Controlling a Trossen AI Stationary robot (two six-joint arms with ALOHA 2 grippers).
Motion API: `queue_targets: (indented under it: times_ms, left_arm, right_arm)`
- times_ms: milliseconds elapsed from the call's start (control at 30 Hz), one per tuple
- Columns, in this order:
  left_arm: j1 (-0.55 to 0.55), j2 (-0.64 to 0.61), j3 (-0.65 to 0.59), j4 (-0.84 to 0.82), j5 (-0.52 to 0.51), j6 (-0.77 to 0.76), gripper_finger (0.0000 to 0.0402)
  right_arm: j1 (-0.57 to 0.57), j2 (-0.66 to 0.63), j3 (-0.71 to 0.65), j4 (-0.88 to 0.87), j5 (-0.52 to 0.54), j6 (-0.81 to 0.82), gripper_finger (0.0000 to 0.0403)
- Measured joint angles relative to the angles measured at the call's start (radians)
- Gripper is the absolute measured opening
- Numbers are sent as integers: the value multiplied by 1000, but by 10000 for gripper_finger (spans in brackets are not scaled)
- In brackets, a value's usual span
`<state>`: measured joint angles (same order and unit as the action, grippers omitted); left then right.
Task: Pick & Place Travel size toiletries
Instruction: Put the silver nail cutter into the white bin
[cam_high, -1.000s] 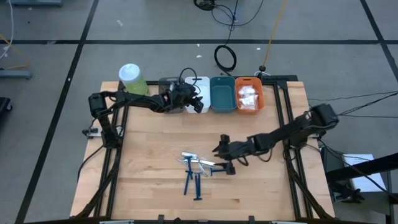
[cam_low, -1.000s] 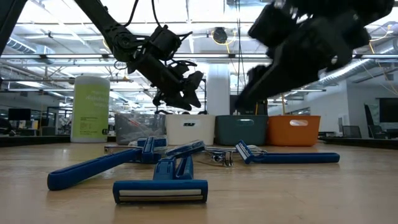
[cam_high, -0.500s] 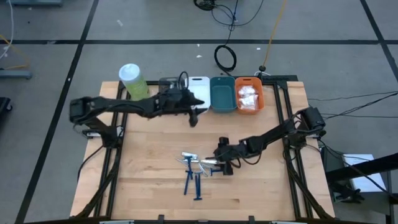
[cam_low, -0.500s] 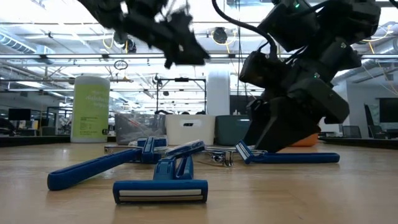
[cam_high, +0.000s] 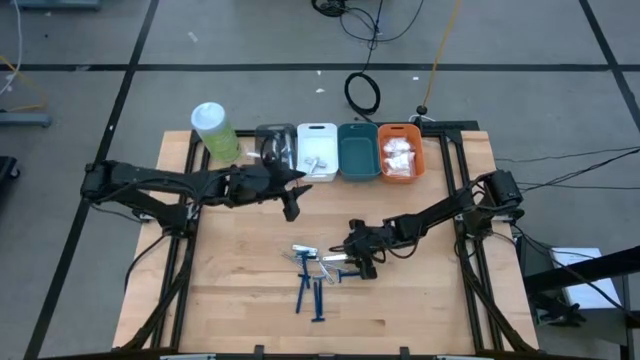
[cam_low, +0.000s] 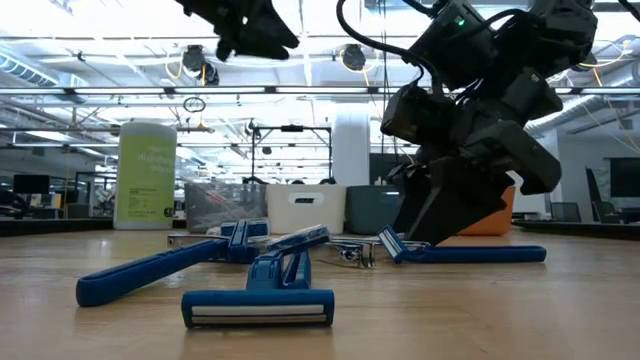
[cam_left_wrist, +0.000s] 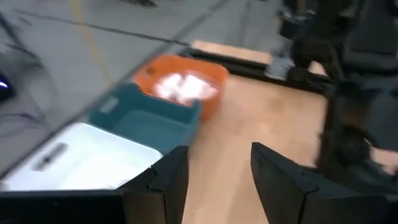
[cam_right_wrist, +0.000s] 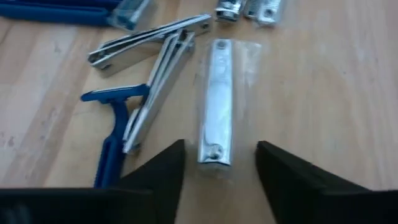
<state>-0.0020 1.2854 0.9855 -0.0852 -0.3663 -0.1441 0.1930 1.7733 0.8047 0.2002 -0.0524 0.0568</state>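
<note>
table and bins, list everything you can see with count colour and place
blue razors: at least three, dark blue, near-centre pile
nail clippers: several, silvery, one wrapped lying between the right fingers
white pouches: several, in the orange bin
teal bin: one, looks empty, beside the orange
white bin: one, holds a small silvery item
grey bin: one, far edge
pale-green cylinder: one, white lid, far-left corner
left gripper: open, above the table near the bins
right gripper: open, low over the pile

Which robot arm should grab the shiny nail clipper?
The right. Its gripper is open, low over the wrapped nail clipper, which lies between its fingers. The left gripper hangs empty, high near the bins.
</note>
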Motion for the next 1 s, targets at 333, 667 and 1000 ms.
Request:
queue_targets:
  times_ms: [333,667,1000]
  left_arm:
    - [-28,39,-1,-13,-93,17,170]
    - [-28,50,0,-22,-93,33,170]
    - [-28,50,-64,115,-82,84,170]
  right_arm:
    - [-26,1,-2,6,-9,-79,40]
    - [-70,-92,-16,-59,57,-96,40]
    - [-206,-395,-308,348,99,-89,40]
